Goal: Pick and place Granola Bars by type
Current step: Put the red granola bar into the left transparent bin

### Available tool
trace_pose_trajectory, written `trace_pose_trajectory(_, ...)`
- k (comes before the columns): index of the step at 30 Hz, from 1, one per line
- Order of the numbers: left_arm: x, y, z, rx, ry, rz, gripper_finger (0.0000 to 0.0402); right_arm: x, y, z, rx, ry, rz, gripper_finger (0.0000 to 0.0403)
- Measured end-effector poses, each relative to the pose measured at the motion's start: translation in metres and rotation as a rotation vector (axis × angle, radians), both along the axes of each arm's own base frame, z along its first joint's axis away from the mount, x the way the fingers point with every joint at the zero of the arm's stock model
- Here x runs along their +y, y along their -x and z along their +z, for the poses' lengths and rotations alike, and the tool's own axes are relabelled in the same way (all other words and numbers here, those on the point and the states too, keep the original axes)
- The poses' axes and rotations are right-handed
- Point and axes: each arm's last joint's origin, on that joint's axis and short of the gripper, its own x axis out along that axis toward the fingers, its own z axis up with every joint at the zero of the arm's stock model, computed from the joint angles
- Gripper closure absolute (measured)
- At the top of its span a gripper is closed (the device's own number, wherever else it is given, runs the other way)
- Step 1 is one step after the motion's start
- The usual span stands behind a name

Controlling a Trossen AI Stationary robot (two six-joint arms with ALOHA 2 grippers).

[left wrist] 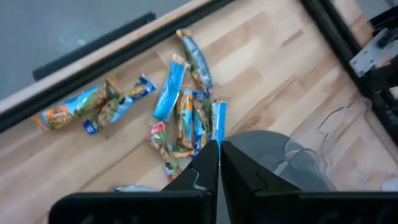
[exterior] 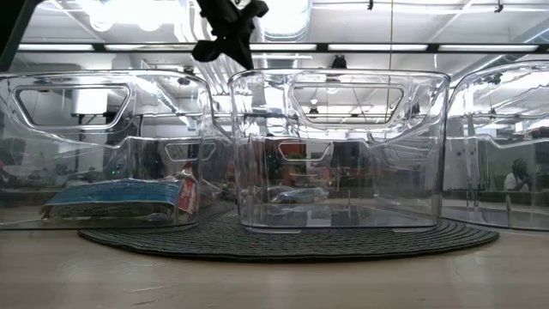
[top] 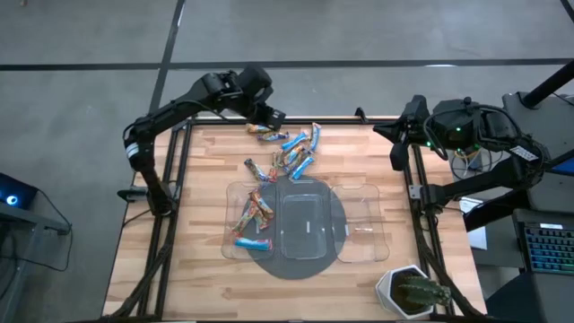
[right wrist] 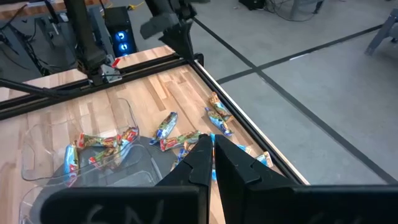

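Left gripper [top: 276,117] up over far edge of table [top: 206,278], fingers pressed together, nothing pinched. Right gripper [right wrist: 213,144] parked off right side, also pressed together, empty. Loose bars [top: 291,154] scattered far-center, one pair [top: 267,135] just near left gripper. More bars [top: 253,218] in left tray [top: 230,202]. Middle tray on round mat [top: 269,261], right tray mostly on bare wood.

No print on the granola bar wrappers [left wrist: 169,94] or elsewhere can be read.
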Motion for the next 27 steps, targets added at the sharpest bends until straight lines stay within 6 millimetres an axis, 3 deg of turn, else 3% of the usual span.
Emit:
trace_pose_trajectory(12,0.014,-0.035,-0.067,0.259,0.154,-0.007,0.0401,0.0,0.0,-0.001,0.002,-0.002,-0.003,0.0394)
trace_pose_trajectory(27,0.011,-0.074,-0.128,0.41,0.191,-0.017,0.0401,0.0,0.0,-0.001,0.009,-0.001,-0.004,0.0394)
